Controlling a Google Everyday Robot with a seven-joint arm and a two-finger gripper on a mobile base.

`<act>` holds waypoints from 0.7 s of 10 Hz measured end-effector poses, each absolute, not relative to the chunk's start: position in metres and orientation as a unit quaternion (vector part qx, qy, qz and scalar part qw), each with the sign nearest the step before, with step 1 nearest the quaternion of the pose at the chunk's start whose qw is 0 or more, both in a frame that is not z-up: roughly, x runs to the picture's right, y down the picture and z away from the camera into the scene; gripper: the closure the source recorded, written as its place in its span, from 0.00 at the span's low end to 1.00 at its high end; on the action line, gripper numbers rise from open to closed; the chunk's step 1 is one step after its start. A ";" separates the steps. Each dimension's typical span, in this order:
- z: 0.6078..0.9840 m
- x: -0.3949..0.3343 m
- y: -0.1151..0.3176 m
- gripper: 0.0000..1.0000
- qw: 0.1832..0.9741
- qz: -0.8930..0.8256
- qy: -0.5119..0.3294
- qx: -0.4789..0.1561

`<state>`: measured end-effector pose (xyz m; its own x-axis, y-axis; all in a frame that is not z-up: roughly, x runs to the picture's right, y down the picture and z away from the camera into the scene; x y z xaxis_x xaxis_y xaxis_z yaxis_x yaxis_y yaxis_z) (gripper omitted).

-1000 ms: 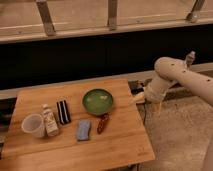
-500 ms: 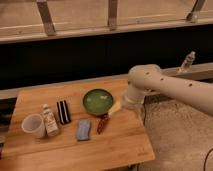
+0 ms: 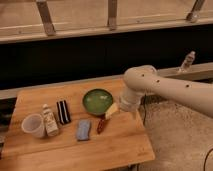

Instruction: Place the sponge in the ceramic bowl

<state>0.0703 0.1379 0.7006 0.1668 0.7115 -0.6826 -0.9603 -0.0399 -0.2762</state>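
While hand (image 3: 111,111) hangs, perhaps touching, beside ceramic bowl (image 3: 96,102), sponge (image 3: 83,129) lies outside

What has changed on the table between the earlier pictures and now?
The arm swung in from beside the table to above it. The end effector now hangs at the bowl, near the sponge. Nothing was taken hold of. Sponge, bowl, cup and bottle stayed in place.

Gripper (image 3: 111,111) jaws apart, empty, over wooden bench (image 3: 125,146), just right of glossy green ceramic bowl (image 3: 97,101). Flat light-blue sponge (image 3: 83,130) lies nearby on bench, front-left.
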 end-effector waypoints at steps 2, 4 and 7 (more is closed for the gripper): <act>0.690 0.035 0.132 0.20 0.703 0.594 0.147 -0.362; 0.676 -0.013 0.134 0.20 0.728 0.568 0.126 -0.364; 0.663 -0.051 0.143 0.20 0.740 0.550 0.108 -0.371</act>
<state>-0.0508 0.1429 0.6629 0.3708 0.7349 -0.5679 -0.8949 0.1193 -0.4300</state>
